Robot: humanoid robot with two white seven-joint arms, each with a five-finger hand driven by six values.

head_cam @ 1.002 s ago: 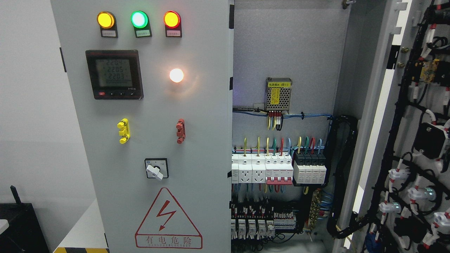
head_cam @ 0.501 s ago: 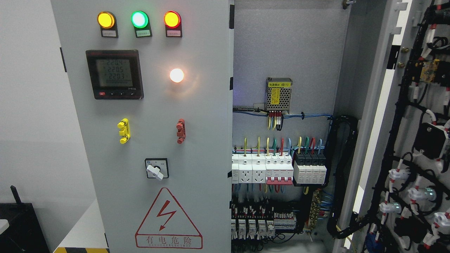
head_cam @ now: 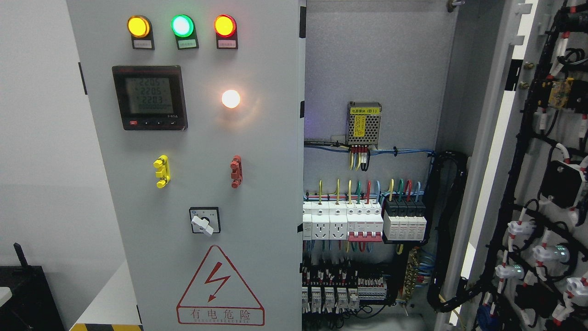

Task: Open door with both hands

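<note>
The electrical cabinet's right door stands swung wide at the right edge, its inner face strung with black cable looms and indicator backs. The left door is shut, its free edge meeting the open bay at the cabinet's middle. That bay shows a power supply above a row of circuit breakers. Neither hand shows, so their state cannot be told.

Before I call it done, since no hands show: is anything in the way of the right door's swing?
Nothing visible blocks it. The right door already stands swung wide, wiring side showing, clear of the cabinet interior. Neither hand is in view.
</note>
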